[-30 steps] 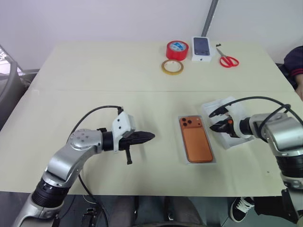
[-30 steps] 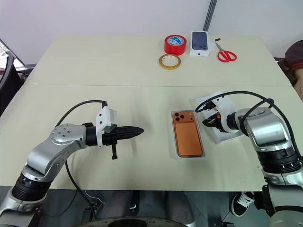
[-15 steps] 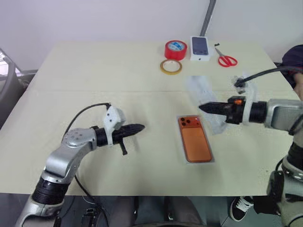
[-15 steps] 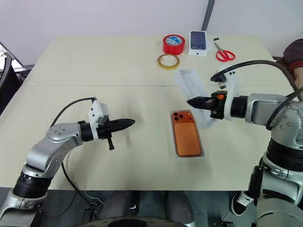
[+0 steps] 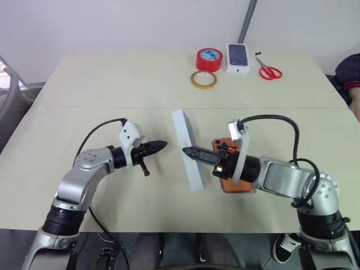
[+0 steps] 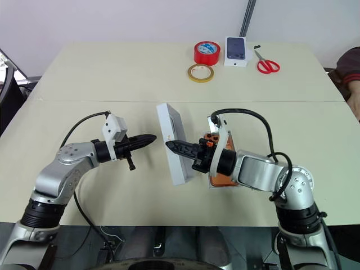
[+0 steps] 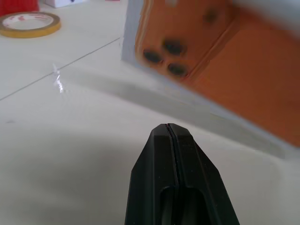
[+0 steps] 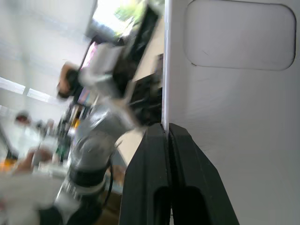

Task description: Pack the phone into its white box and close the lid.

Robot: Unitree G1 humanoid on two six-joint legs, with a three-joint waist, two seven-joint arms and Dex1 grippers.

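My right gripper (image 5: 187, 151) is shut on the rim of a white lid (image 5: 188, 149), which is held on edge in the air just left of the phone. Its white inside fills the right part of the right wrist view. The copper-orange phone (image 5: 229, 185) lies in the white box (image 5: 225, 193), mostly hidden under my right arm. My left gripper (image 5: 162, 144) is shut and empty, pointing at the lid from a short way to its left. In the left wrist view the left gripper (image 7: 168, 127) faces the lid's outer face (image 7: 211, 61), which is orange with three dark lenses.
At the table's far side lie a red tape roll (image 5: 210, 59), a yellowish tape ring (image 5: 204, 79), a small white carton with a dark phone picture (image 5: 239, 57) and red scissors (image 5: 271, 72). A person's sleeve (image 5: 350, 73) shows at the right edge.
My right gripper has lifted the lid from the table right of the phone and swung it left over the phone, turning it onto its edge. My left gripper has drawn back a little to the left.
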